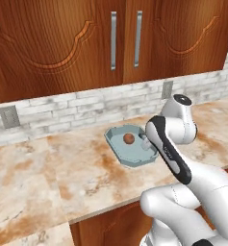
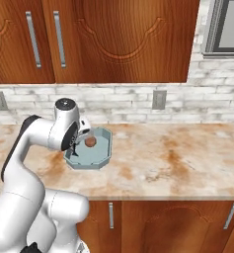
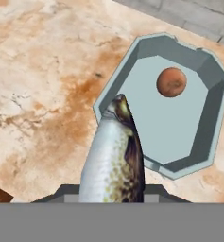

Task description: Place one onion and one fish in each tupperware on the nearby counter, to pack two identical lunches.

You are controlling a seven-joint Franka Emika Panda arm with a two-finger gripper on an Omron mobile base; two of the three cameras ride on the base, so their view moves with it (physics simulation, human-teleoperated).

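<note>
My gripper (image 2: pixel 77 147) is shut on a fish (image 3: pixel 114 156), a grey speckled one with a dark back that sticks out past the fingers, head first. It hangs over the near-left rim of the blue-grey tupperware (image 3: pixel 172 132) with cut corners. An orange-brown onion (image 3: pixel 171 82) lies inside that tray toward its far side. In the base views the tupperware (image 1: pixel 130 153) (image 2: pixel 97 154) sits on the counter (image 1: pixel 53 168) near the wall with the onion (image 1: pixel 129 139) (image 2: pixel 90 142) in it, and my arm hides part of it.
A brick backsplash with wall outlets (image 1: pixel 167 89) (image 2: pixel 159 99) runs behind the counter, under red-brown upper cabinets (image 1: pixel 113 41). A grey-framed window is at the upper right. The counter's front edge (image 2: pixel 163 197) lies some way in front of the tray.
</note>
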